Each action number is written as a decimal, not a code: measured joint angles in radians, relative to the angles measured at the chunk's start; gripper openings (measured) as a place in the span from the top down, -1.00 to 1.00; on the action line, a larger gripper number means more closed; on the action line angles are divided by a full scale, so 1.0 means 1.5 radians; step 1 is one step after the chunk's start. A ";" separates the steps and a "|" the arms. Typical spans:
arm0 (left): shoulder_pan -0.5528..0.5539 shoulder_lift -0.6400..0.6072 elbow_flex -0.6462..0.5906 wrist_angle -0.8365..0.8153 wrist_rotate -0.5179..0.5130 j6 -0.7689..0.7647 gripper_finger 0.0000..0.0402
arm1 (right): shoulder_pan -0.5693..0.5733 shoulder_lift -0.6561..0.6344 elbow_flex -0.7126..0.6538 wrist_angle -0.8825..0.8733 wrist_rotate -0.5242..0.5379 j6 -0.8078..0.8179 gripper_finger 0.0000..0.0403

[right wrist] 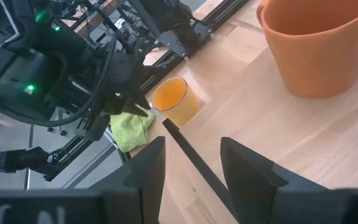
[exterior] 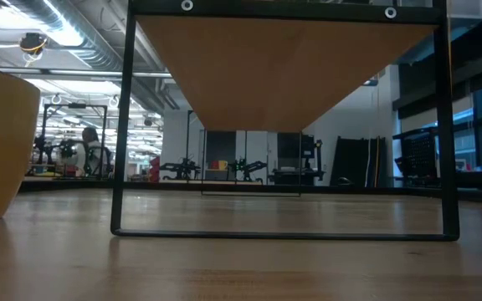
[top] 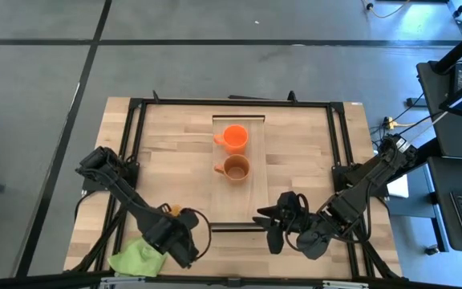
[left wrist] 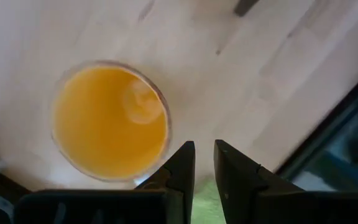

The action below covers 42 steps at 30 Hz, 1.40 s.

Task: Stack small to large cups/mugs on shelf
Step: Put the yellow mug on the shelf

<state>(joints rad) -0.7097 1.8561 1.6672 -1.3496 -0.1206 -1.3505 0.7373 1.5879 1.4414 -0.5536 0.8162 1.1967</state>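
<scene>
Now the left gripper point(left wrist: 204, 163), fingers narrowly parted, hovers beside the amber cup point(left wrist: 109, 120): light, slippery, so pinch its rim.

We see the amber cup point(top: 176, 211) mostly hidden under the left tool point(top: 184, 231) from above. The rust-brown mug point(right wrist: 319, 37) is cut off at the right wrist view's edge.
</scene>
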 joint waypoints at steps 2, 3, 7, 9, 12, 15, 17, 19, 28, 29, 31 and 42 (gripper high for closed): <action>0.002 0.000 0.000 0.004 0.011 -0.033 0.73 | 0.000 0.000 0.000 0.000 0.000 -0.003 0.22; 0.002 0.000 0.000 0.003 0.013 -0.048 0.73 | 0.000 0.000 0.000 0.001 0.000 -0.006 0.22; 0.002 0.000 -0.007 -0.011 0.008 -0.093 0.73 | 0.000 0.000 0.000 0.004 0.001 -0.017 0.22; 0.002 0.000 -0.012 -0.025 0.007 -0.114 0.73 | 0.000 0.000 0.000 0.007 0.002 -0.018 0.22; 0.002 -0.001 -0.021 -0.025 0.007 -0.127 0.73 | 0.000 0.000 0.000 0.008 0.002 -0.018 0.22; 0.002 0.000 -0.031 -0.017 -0.001 -0.109 0.73 | 0.000 0.000 0.000 0.009 0.001 -0.018 0.22; 0.002 0.001 -0.038 -0.016 -0.006 -0.108 0.73 | 0.000 0.000 0.000 0.013 0.001 -0.018 0.22; 0.002 0.001 -0.046 -0.009 -0.008 -0.108 0.73 | 0.000 0.000 0.000 0.015 0.000 -0.018 0.22; 0.000 0.001 -0.081 0.027 -0.008 -0.106 0.73 | 0.000 0.000 0.000 0.015 -0.004 -0.018 0.22; 0.000 0.001 -0.085 0.027 -0.008 -0.106 0.73 | 0.000 0.000 0.000 0.015 -0.004 -0.018 0.22; 0.000 0.001 -0.092 0.030 -0.008 -0.106 0.73 | 0.000 0.000 0.000 0.014 -0.004 -0.018 0.22; 0.000 0.001 -0.130 0.060 0.000 -0.074 0.73 | 0.000 0.000 0.000 0.011 -0.005 -0.018 0.22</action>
<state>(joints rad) -0.7097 1.8576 1.4723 -1.2591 -0.1201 -1.4609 0.7368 1.5879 1.4415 -0.5365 0.8093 1.1694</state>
